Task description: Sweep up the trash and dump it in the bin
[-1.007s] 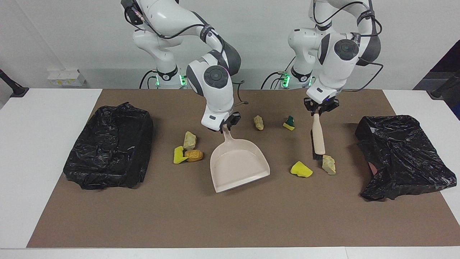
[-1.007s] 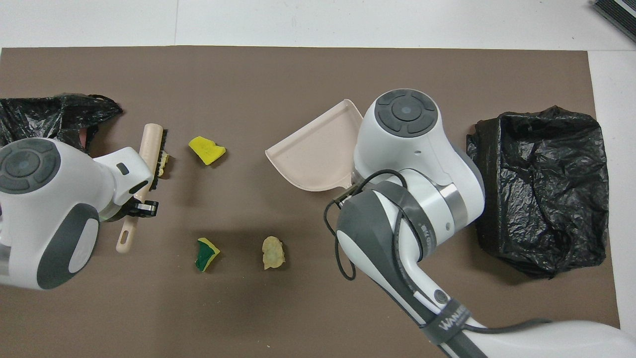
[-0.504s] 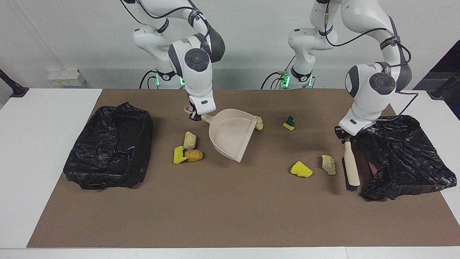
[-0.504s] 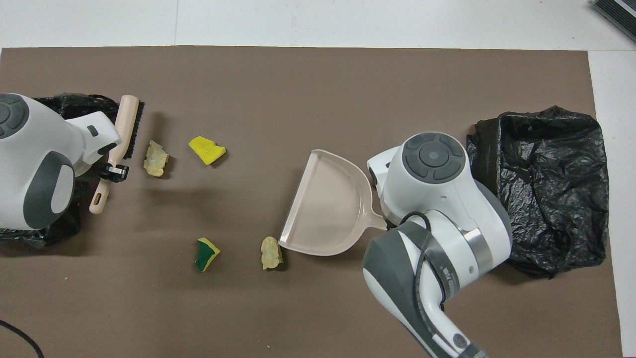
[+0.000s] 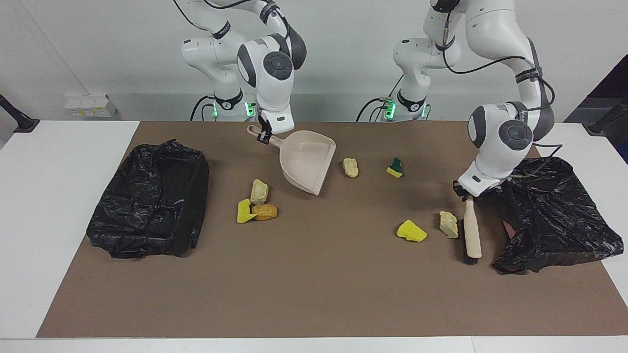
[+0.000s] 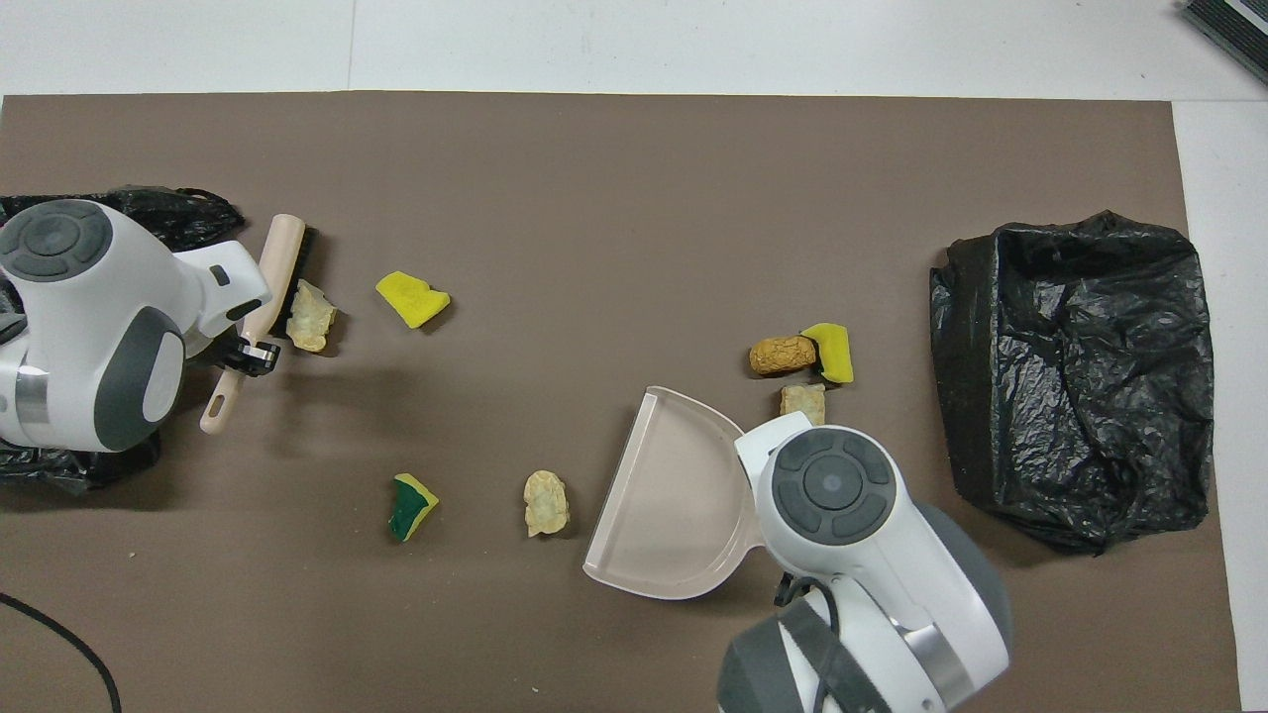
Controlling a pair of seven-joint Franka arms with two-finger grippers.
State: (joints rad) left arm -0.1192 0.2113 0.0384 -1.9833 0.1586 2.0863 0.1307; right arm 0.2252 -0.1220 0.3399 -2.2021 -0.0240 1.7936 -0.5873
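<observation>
My right gripper is shut on the handle of the beige dustpan, held tilted with its lip down toward the mat, beside a beige chunk. My left gripper is shut on the handle of the brush, whose bristles lie against another beige chunk. A yellow wedge lies beside that chunk. A green-and-yellow bit lies nearer to the robots. A beige chunk, a yellow wedge and a tan-orange chunk cluster toward the right arm's end.
A black bag-lined bin stands at the right arm's end of the brown mat. A crumpled black bag lies at the left arm's end, right beside the brush. In the overhead view the right arm covers the dustpan's handle.
My right gripper has pulled the dustpan back toward the robots. My left gripper has brought the brush down against the beige chunk.
</observation>
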